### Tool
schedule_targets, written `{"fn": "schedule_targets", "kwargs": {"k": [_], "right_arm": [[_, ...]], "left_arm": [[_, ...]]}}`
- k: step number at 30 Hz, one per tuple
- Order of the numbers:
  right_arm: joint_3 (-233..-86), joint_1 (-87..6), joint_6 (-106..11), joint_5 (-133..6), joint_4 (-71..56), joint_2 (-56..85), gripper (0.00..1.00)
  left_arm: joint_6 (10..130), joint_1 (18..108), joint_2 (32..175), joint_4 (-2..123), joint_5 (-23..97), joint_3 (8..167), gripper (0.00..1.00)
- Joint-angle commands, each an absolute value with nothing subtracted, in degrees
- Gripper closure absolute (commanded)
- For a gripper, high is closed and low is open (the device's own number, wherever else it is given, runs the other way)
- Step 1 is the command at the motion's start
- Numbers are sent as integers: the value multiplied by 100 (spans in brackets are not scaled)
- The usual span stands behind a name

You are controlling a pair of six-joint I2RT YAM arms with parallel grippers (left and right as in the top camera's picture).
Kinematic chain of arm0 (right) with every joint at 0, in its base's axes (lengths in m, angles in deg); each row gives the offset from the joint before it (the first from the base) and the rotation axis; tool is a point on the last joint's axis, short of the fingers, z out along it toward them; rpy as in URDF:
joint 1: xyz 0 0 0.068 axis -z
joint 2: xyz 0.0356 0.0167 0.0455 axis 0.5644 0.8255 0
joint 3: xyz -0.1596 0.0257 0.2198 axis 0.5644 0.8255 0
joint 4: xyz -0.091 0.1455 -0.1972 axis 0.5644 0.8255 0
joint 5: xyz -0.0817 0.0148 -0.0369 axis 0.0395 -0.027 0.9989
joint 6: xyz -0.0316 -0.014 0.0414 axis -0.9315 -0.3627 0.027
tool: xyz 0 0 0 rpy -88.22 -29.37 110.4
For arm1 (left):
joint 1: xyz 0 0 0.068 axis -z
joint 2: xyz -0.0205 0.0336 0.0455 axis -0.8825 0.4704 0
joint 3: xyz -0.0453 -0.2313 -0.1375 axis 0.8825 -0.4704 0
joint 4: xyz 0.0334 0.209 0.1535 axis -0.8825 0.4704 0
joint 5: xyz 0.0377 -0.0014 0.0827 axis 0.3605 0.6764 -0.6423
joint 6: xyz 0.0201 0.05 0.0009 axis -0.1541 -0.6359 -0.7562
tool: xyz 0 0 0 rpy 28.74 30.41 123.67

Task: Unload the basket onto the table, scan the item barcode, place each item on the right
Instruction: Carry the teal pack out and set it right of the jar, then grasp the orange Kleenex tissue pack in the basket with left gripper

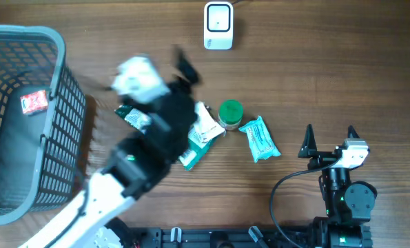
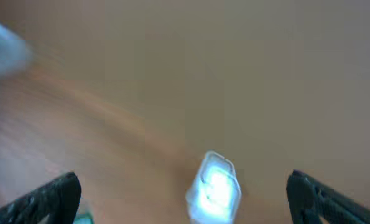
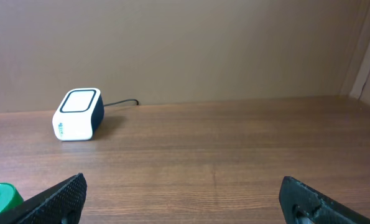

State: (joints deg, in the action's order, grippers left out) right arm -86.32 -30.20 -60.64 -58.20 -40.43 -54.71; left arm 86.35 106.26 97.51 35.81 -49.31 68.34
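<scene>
- Overhead: soft, even light on the warm wooden table (image 1: 329, 62), with only faint shadows.
- The left arm (image 1: 149, 131) at centre left is smeared by motion blur. The basket (image 1: 53, 89) and the scanner (image 1: 218, 26) at top centre are crisp.
- Left wrist: the whole frame is blurred. The scanner (image 2: 214, 186) at lower centre is a glaring white smudge, and the left fingertips (image 2: 54, 196) in the lower corners are soft.
- Right wrist: sharp and evenly lit, with a dull sheen on the wood. The scanner (image 3: 79, 114) is clear, and the right fingertips (image 3: 57, 196) are slightly out of focus.

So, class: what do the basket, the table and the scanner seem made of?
Basket: moulded plastic, matte grey-blue, judging by its lattice walls. Table: wood or wood-look laminate, satin; grain lines show. Scanner: probably smooth white plastic, with rounded corners.
</scene>
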Motion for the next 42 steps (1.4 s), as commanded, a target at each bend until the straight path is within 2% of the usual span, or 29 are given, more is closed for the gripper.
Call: {"fn": "schedule_targets", "kwargs": {"k": [1,4,6,10,11,14,15,17,23,25,28,30,42], "right_arm": [[-8625,-3028,-6125,-5865,-4056,-5495,0],[-8625,-3028,-6123,-5865,-4056,-5495,0],[-8625,-3028,-6123,-5865,-4056,-5495,0],[-8625,-3028,-6125,-5865,-4056,-5495,0],[-8625,-3028,-6123,-5865,-4056,-5495,0],[-8625,-3028,-6120,-5865,-4056,-5495,0],[-8625,-3028,-6123,-5868,-4056,-5495,0],[-8625,-3028,-6125,-5865,-4056,-5495,0],[-8625,-3028,-6123,-5865,-4056,-5495,0],[-8625,-3028,-6125,-5865,-4056,-5495,0],[-8625,-3028,-6125,-5865,-4056,-5495,0],[-8625,-3028,-6125,-5865,-4056,-5495,0],[-8625,-3028,-6125,-5865,-4056,-5495,0]], "left_arm": [[7861,9155,9218,2567,-6907,6887,0],[7859,7629,9025,2462,-6306,6887,0],[7866,6501,9010,2810,-5538,6887,0],[7925,4757,9047,4106,-2684,6887,0],[7874,4101,9119,4163,-1355,6887,0],[7859,2938,9362,4143,826,6887,0],[7787,2637,9539,4138,1386,6887,0],[6849,2412,10026,4099,2050,6887,0],[6001,2438,11454,3607,1956,6887,2],[5638,2460,11733,3461,1336,6887,1],[4419,2460,12171,3424,1185,6885,1],[4056,2460,12437,3376,1187,6885,3],[3848,2471,13939,2923,1187,6887,0]]}}
